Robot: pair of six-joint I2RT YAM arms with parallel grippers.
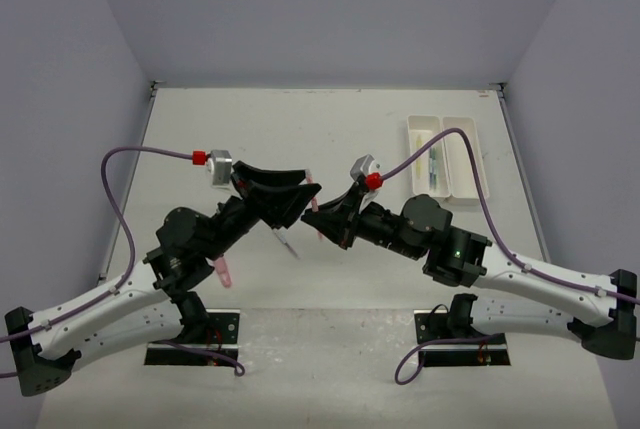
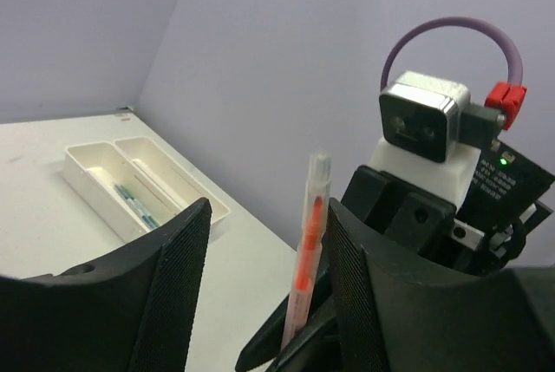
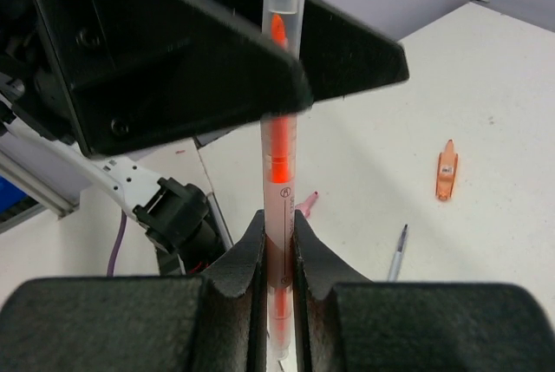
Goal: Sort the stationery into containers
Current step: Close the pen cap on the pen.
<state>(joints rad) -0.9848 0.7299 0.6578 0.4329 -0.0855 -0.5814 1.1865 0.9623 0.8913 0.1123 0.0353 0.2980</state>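
A translucent pen with an orange core (image 3: 279,155) stands upright with my right gripper (image 3: 277,226) shut on its lower half. The jaws of my left gripper (image 2: 264,216) stand apart around the upper part of the pen (image 2: 310,242). It lies close to one finger (image 2: 347,268) and a wide gap separates it from the other. In the top view both grippers meet above the table's middle, left gripper (image 1: 300,194) against right gripper (image 1: 322,217). The two white containers (image 1: 425,139) (image 1: 465,144) lie side by side at the far right, with pens in the left one only.
Loose stationery lies on the table under the arms: an orange marker (image 3: 446,171), a grey pen (image 3: 396,252) and a pink marker (image 1: 224,272). Purple cables arch over both wrists. Walls close in the table on three sides.
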